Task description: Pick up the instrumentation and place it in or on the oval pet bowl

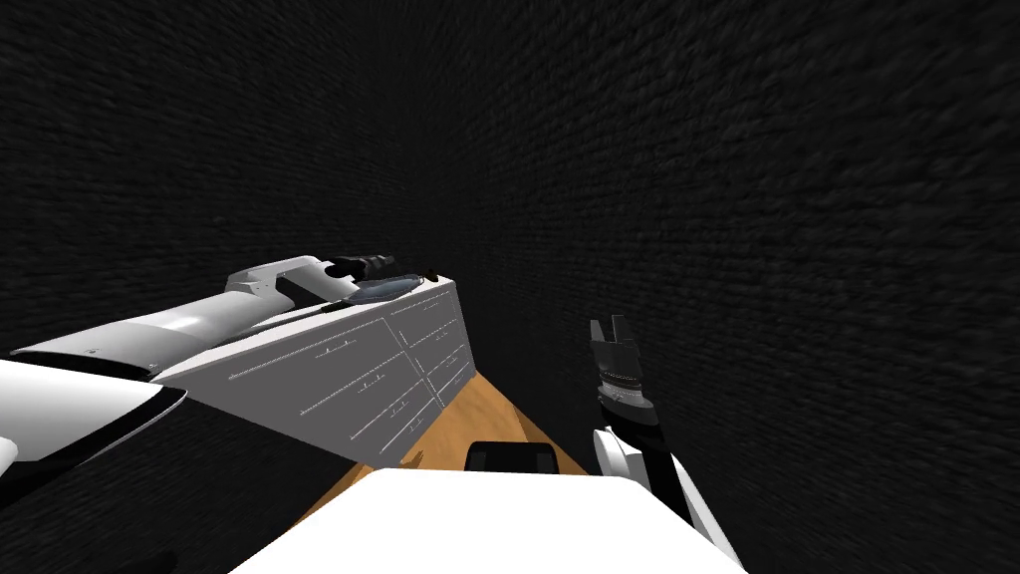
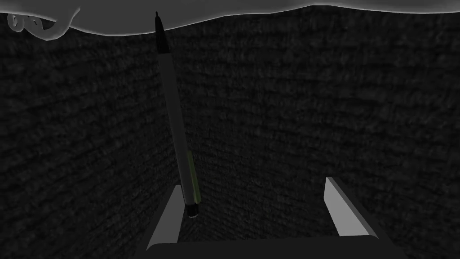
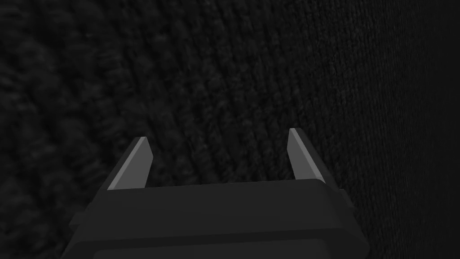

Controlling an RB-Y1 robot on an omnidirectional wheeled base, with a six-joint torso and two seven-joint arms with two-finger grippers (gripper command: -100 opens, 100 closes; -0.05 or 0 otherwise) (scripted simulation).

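Over the top of the grey drawer chest [image 1: 349, 369], the left gripper [image 1: 364, 266] hangs beside a shallow grey-blue oval bowl [image 1: 386, 289]. Its fingers [image 2: 346, 211] stand spread, clamping nothing — the pen-like instrument [image 2: 177, 126], dark with a green strip, has its near end against one finger rather than between the two. I judge this the drop-off at the bowl, though I cannot tell whether the pen rests in it. The next move calls for checking that, then lifting straight clear. The right gripper [image 1: 610, 322] hangs well apart — spread and empty.

Very dim all round; only the white cabinet [image 1: 379, 359] catches light.
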